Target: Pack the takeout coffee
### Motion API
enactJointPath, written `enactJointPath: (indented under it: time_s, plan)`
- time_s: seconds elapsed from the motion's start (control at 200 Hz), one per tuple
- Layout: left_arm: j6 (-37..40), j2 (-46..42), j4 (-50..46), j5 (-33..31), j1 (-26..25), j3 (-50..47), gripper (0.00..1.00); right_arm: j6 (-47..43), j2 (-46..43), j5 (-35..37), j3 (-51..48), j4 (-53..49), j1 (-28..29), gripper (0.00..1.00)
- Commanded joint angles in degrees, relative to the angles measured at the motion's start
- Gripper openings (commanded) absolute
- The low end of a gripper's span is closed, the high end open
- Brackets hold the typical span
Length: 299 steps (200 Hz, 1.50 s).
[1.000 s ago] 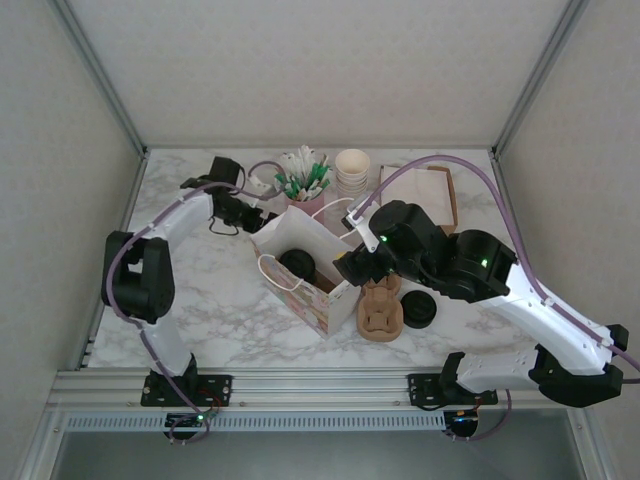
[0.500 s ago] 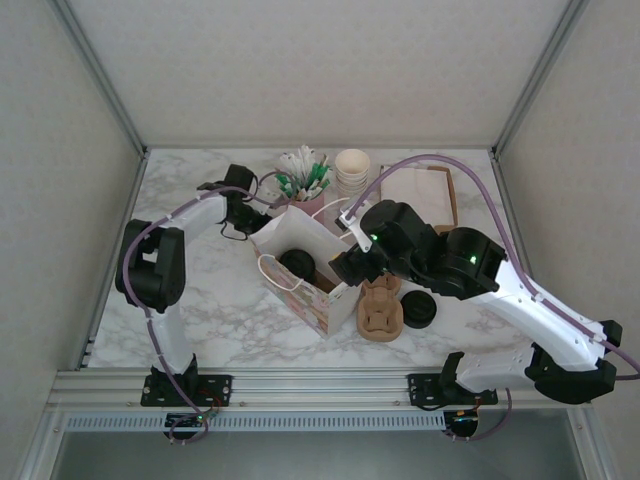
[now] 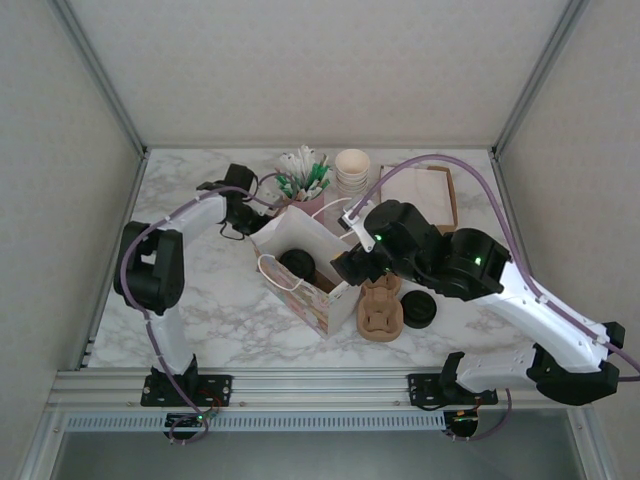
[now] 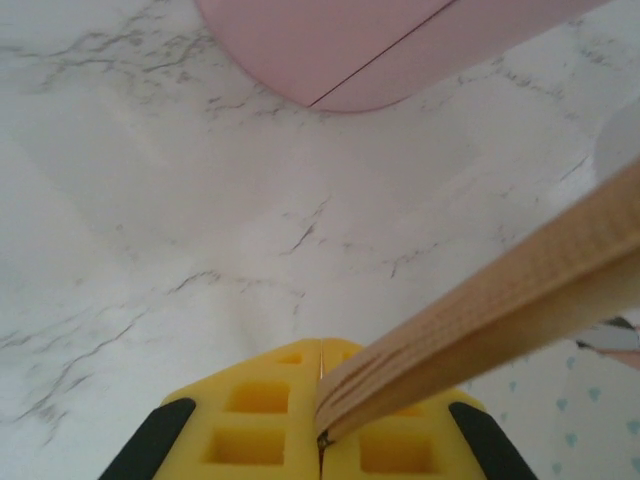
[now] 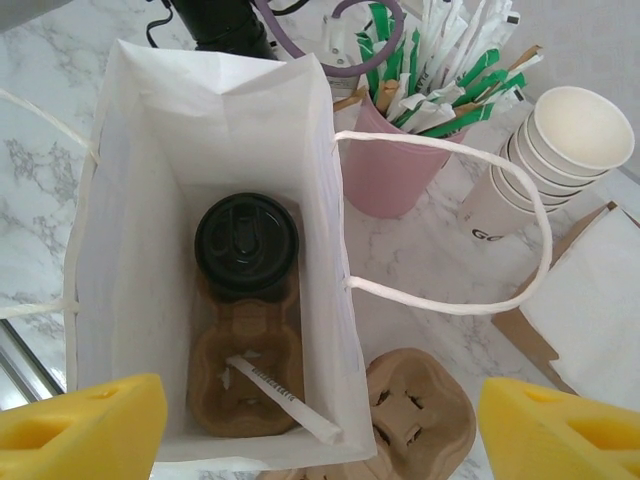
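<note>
Black-lidded takeout coffee (image 5: 246, 243) sits inside the bag (image 5: 130, 150); left gripper (image 4: 320, 440) pinches a tan strip (image 4: 480, 320), right gripper (image 5: 320, 420) (fingers spread wide, empty) hovers above.

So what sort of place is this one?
Probably a mock café takeout counter in a lab rig: a marble-look table inside an aluminium frame, a white paper bag holding a lidded coffee, plus a pink cup of straws and stacked paper cups.

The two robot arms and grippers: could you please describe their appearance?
The left arm and right arm have white shells, black joints and a looping purple cable each; green lights glow on the right one. The left gripper and right gripper have yellow fingers, the left's with square recesses.
</note>
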Motion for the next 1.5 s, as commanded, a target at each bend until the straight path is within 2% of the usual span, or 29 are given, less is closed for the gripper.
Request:
enactJointPath:
  time_s: [0.0, 0.22, 0.4, 0.576, 0.701, 0.796, 0.981, 1.096, 1.492]
  plan:
    - [2.4, -7.7, -2.7, -5.4, 0.2, 2.0, 0.00, 0.9, -1.9, 1.4, -0.5, 0.8, 0.3, 0.82]
    - [3.6, -18.5, -2.2, -8.7, 1.6, 0.1, 0.00, 2.2, -3.4, 3.0, -0.1, 6.6, 0.3, 0.83]
    - [2.5, -34.0, 10.4, -6.7, 3.6, -9.3, 0.00, 6.3, -4.5, 3.4, -0.2, 18.0, 0.3, 0.89]
    - [0.5, -42.4, 14.8, 2.1, 3.6, -12.8, 0.00, 5.7, -1.7, 1.1, 2.3, 25.1, 0.3, 0.92]
    - [-2.3, -44.0, 13.1, 11.0, 3.4, -9.8, 0.00, 3.3, 3.0, -3.1, 4.8, 26.2, 0.1, 0.92]
    - [-6.2, -45.3, 16.0, 17.6, 3.3, -9.4, 0.00, 0.4, 6.1, -6.4, 5.9, 27.7, -0.1, 0.88]
    - [-7.2, -46.3, 15.0, 24.4, 0.1, -8.1, 0.00, -0.7, 12.0, -20.7, 10.0, 29.3, -4.0, 0.79]
    - [-7.2, -46.3, 13.3, 26.0, -1.2, -6.7, 0.00, -2.7, 14.1, -28.5, 10.4, 31.7, -6.1, 0.75]
    - [-5.5, -45.3, 10.2, 27.2, -2.1, -5.4, 0.00, -6.9, 18.6, -39.1, 11.5, 36.6, -9.0, 0.66]
